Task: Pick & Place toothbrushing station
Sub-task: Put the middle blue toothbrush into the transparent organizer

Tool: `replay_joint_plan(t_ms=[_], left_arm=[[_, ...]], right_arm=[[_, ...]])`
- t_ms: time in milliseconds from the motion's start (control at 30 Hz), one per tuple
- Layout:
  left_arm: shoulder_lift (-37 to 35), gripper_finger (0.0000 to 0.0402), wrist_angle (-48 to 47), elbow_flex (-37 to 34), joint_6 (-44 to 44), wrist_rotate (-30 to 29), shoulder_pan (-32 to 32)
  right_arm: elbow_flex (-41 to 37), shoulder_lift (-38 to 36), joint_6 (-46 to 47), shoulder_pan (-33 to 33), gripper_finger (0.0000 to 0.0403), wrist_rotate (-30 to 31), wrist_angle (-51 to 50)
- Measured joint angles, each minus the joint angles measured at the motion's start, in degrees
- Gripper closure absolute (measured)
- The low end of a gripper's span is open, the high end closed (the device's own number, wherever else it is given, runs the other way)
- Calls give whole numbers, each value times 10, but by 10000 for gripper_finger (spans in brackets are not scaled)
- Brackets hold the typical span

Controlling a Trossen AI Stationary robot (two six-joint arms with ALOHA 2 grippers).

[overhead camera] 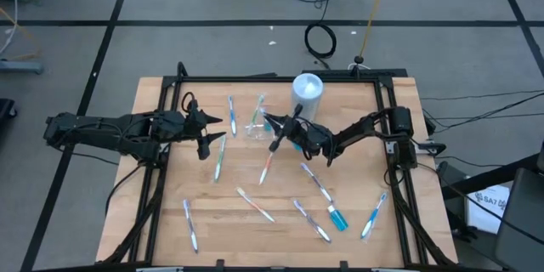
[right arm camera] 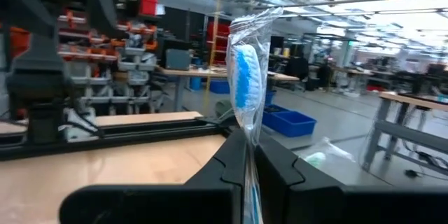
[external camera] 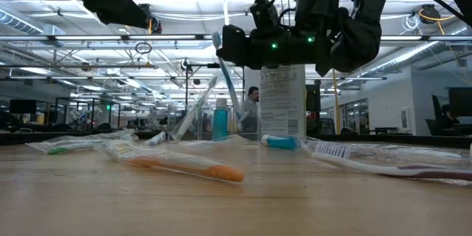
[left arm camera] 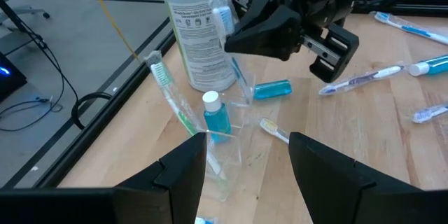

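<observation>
I've got my right tool [left arm camera: 231, 38] clenched on a wrapped blue toothbrush [right arm camera: 246, 77] just above the clear cup [left arm camera: 224, 143] by the white canister [left arm camera: 199, 28], left tool [left arm camera: 248, 157] released nearby, so next I reckon it's lowering the brush in.

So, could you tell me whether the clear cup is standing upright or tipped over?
Upright: the clear cup stands on the table beside the white canister, with a blue tube and a green toothbrush inside.
</observation>
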Motion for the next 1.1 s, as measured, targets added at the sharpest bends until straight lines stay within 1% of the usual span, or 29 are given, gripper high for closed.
replay_joint_plan(t_ms=[100,300,467,667,733,967,1033,1100], left_arm=[[0,190,0,0,-1,0,0],[0,190,0,0,-2,0,0],[0,190,0,0,-4,0,0],[0,190,0,0,-5,2,0],[0,190,0,0,-6,2,0],[0,190,0,0,-6,3,0],[0,190,0,0,-8,3,0],[0,190,0,0,-13,3,0]], right_arm=[[0,-1,0,9,396,14,1],[0,-1,-1,19,396,16,0],[0,-1,32,18,396,17,0],[0,-1,-14,16,396,17,-15],[0,-1,-17,13,393,17,-18],[0,-2,21,2,374,19,-91],[0,-2,21,1,367,47,-108],[0,-2,14,1,359,92,-115]])
